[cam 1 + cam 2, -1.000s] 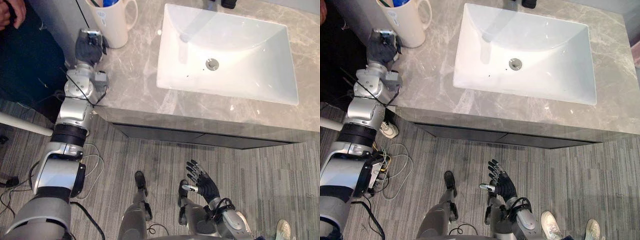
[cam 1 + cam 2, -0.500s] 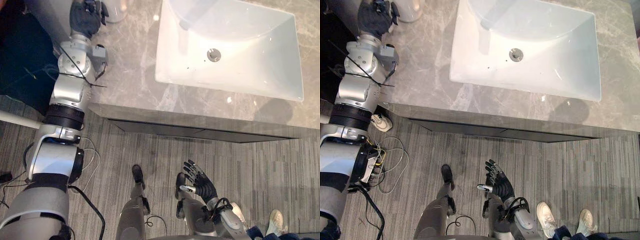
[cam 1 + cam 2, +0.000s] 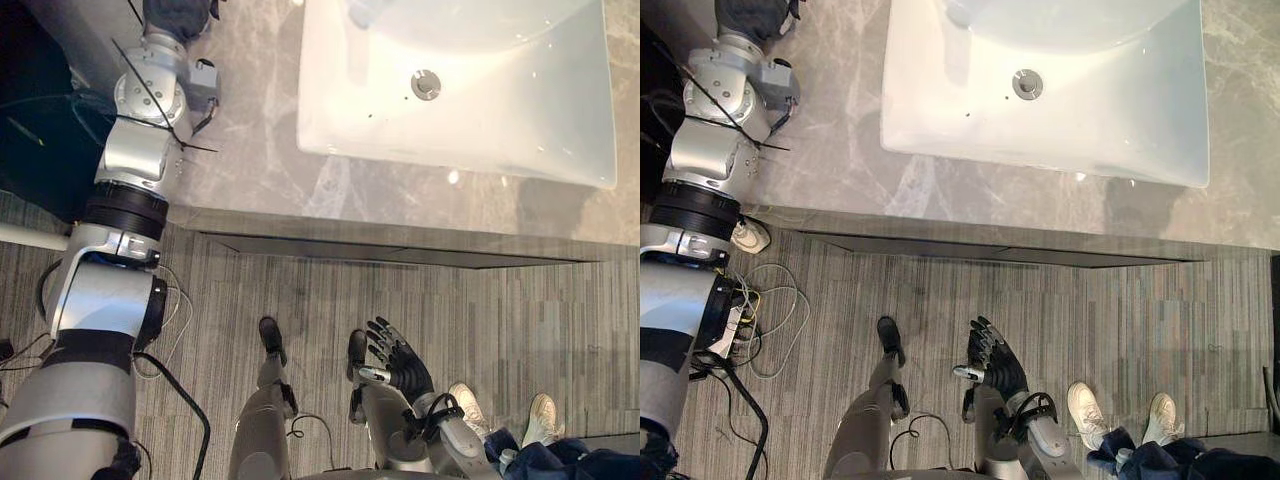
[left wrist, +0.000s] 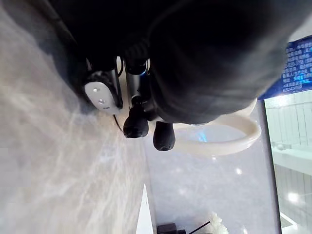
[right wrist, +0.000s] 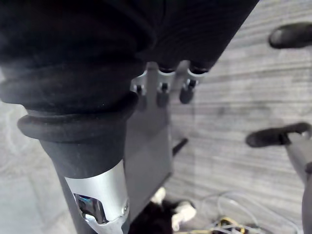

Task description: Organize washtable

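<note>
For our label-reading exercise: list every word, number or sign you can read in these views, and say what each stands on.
White print on a blue surface beyond the white mug handle: several lines, too blurred to read.
Sink, counter, floor: no text visible.

Glossy white sink, polished grey veined stone countertop, shiny metal drain, matt streaked floor

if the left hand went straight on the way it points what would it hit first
Most likely the mug handle, curving past the left hand in its wrist view; depth is unclear, they may touch.
</note>
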